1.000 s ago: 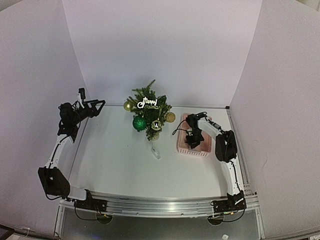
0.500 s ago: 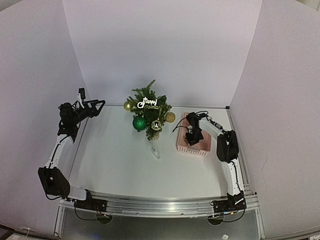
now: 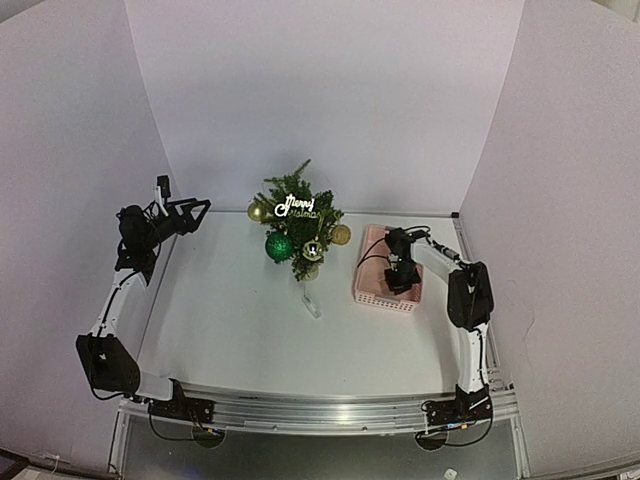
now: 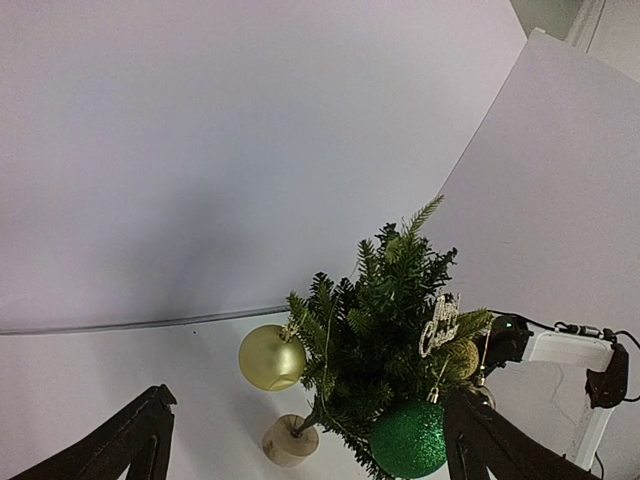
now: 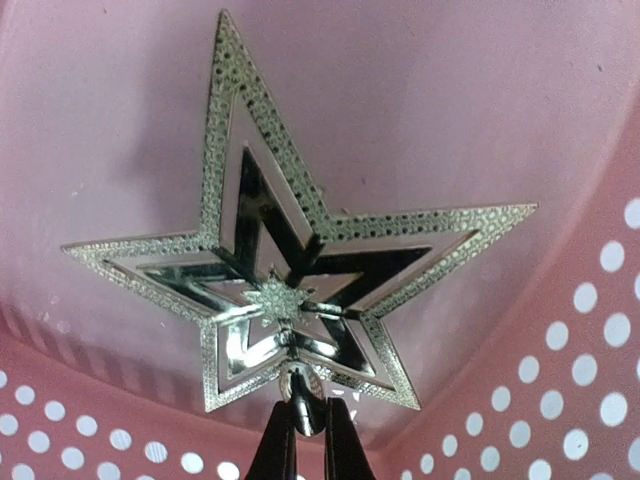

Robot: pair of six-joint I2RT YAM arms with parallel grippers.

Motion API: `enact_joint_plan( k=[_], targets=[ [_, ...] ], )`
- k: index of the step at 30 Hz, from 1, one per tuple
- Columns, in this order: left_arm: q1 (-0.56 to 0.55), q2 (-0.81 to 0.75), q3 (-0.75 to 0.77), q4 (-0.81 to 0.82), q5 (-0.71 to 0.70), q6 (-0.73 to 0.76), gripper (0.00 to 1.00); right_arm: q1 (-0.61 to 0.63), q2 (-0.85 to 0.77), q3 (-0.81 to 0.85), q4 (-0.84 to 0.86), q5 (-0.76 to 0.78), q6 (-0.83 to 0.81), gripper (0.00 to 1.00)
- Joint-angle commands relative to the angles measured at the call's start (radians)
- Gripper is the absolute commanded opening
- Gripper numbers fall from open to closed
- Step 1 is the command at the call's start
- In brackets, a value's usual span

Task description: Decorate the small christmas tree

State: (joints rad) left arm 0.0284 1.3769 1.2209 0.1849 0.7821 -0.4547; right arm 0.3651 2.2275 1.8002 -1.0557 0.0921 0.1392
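Small christmas tree (image 3: pixel 297 222) on white table (image 3: pixel 230 320), pale walls (image 3: pixel 330 90), left hand (image 3: pixel 197 211) apart, right hand (image 5: pixel 306 440) clamping star (image 5: pixel 278 298)

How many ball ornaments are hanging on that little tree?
4: a smooth gold ball on the left, a green ball low in front, a silver ball beside it, a glittery gold ball on the right. Branches may hide others.

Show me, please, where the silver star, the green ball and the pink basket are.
silver star (image 5: pixel 282 298): right wrist view, its glittery centre.
green ball (image 4: pixel 408 438): left wrist view, middle of its front.
pink basket (image 3: pixel 385 303): top external view, its near wall.
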Motion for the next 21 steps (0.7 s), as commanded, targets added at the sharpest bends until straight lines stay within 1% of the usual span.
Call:
enact_joint_plan(
  k=[1,9,21],
  targets=[
    [0.006,-0.027,-0.003,0.049,0.007,-0.013,0.94,-0.026,-0.107,-0.062,-0.007,0.033,-0.011,0.0],
    [0.006,-0.025,0.002,0.047,0.009,-0.01,0.94,-0.065,-0.134,-0.101,-0.009,0.062,-0.02,0.0],
    [0.007,-0.024,0.012,0.047,0.013,-0.001,0.94,-0.099,-0.155,-0.076,-0.013,0.061,-0.027,0.0]
  ],
)
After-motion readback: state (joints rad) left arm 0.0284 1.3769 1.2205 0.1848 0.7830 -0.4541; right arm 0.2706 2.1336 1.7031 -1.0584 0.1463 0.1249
